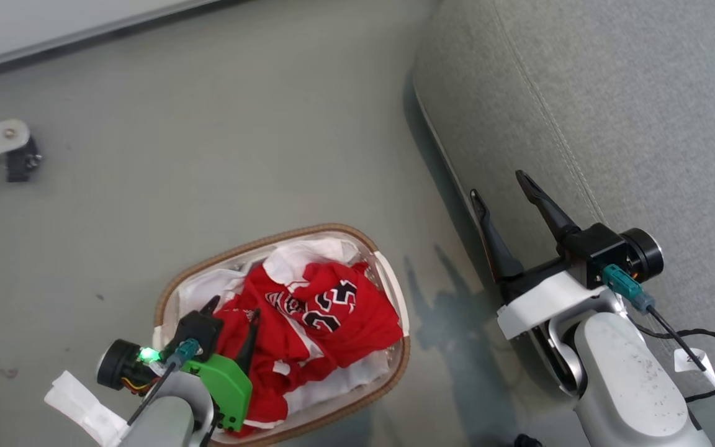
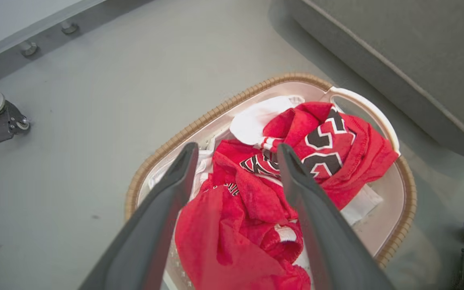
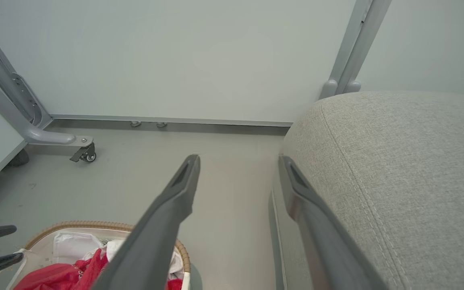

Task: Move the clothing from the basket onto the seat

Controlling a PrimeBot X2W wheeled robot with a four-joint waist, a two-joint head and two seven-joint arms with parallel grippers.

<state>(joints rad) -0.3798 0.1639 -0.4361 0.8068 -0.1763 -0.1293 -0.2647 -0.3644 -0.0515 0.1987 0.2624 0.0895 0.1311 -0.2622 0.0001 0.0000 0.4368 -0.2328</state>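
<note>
The oval basket (image 1: 308,231) with its brown woven rim stands on the grey floor, left of the large grey seat (image 1: 612,93). Inside lies the clothing: crumpled red jerseys (image 1: 339,316) with black-and-white numbers, over a white garment (image 2: 256,119). My left gripper (image 1: 233,308) hovers open above the near left part of the basket, its fingers straddling the red cloth (image 2: 236,209) without touching it. My right gripper (image 1: 498,185) is open and holds nothing, at the seat's left edge (image 3: 397,161), one finger over the fabric. The basket's rim (image 3: 95,223) also shows at the right wrist view's lower left.
A metal frame leg with a caster (image 1: 16,155) stands on the floor at the far left, below a pale wall panel (image 3: 195,60). A white scrap (image 1: 81,400) shows beside my left forearm. A black cable (image 1: 705,347) loops off my right wrist.
</note>
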